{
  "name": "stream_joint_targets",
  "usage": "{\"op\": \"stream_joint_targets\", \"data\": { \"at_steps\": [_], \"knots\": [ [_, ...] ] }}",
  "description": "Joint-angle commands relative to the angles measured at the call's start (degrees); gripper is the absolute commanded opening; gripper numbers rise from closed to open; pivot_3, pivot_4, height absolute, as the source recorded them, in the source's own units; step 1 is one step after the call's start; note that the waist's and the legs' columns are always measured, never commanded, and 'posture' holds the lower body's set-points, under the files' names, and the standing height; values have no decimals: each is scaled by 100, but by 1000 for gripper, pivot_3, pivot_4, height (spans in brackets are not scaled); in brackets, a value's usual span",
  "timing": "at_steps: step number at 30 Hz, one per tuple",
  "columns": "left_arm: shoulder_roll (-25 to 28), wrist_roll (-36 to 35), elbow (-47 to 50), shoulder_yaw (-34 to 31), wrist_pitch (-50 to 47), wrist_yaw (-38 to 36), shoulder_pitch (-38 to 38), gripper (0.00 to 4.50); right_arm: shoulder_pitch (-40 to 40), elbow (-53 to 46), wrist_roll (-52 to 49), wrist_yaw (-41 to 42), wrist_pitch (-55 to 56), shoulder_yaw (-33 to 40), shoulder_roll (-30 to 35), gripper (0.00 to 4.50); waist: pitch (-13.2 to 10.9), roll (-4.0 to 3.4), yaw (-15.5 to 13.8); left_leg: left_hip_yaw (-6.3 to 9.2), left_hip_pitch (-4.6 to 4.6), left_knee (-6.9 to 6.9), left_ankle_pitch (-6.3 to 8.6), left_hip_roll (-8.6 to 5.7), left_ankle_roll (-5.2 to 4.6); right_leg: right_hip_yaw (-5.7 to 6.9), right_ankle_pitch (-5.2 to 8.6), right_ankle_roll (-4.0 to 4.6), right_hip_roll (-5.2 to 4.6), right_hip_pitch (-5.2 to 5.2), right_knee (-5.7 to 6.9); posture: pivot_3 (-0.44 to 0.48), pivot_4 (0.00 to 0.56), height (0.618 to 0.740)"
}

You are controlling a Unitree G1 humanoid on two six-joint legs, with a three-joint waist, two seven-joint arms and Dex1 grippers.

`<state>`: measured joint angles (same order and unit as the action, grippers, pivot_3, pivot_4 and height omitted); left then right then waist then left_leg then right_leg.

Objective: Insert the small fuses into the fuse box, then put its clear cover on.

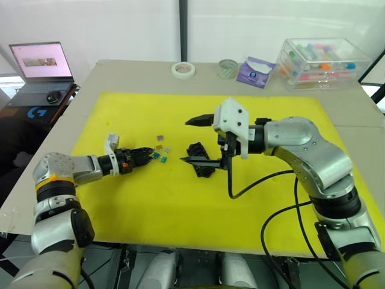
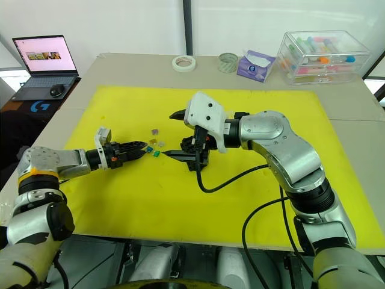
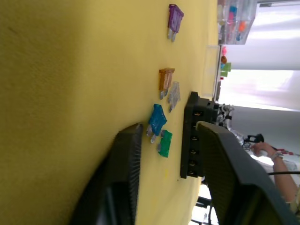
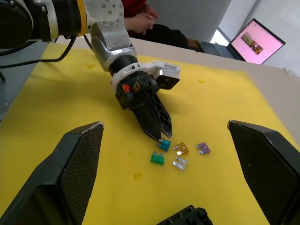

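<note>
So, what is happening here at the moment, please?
The robot is working on a yellow mat. Its left gripper reaches down to the teal fuse, fingertips at it but not closed on it. A green fuse, an orange one, a clear one and a purple one lie loose beside it. The right gripper hangs wide open by the black fuse box. No fuse looks inserted yet.
</note>
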<state>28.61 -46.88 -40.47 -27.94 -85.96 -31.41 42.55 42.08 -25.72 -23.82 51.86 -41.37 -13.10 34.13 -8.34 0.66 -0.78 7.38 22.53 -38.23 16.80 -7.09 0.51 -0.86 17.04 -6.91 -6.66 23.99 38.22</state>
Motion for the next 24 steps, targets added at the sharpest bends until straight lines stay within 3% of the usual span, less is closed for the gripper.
{"op": "stream_joint_targets", "data": {
  "at_steps": [1,17,22,24],
  "knots": [
    [-101,126,-121,97,59,-54,27,1055,134,-202,-46,-22,9,73,6,4500,0,0,4,0,0,0,0,0,0,0,0,0,0,-2,0,0,150,740],
    [-173,452,-204,155,290,-106,29,1055,145,-190,-32,-34,14,80,-9,4500,1,-2,-5,11,-2,0,-3,-1,5,5,0,0,1,-6,0,0,150,740],
    [-163,529,-207,222,303,-111,-37,7,145,-188,-23,-31,18,81,4,4500,5,-8,5,17,-7,1,-6,-1,9,6,0,0,3,-33,0,0,150,740],
    [-180,564,-214,242,328,-92,-68,7,140,-187,-17,-28,22,78,11,4500,6,-9,5,18,-10,2,-6,-1,9,6,0,0,3,-36,-1,0,150,740]
  ]
}}
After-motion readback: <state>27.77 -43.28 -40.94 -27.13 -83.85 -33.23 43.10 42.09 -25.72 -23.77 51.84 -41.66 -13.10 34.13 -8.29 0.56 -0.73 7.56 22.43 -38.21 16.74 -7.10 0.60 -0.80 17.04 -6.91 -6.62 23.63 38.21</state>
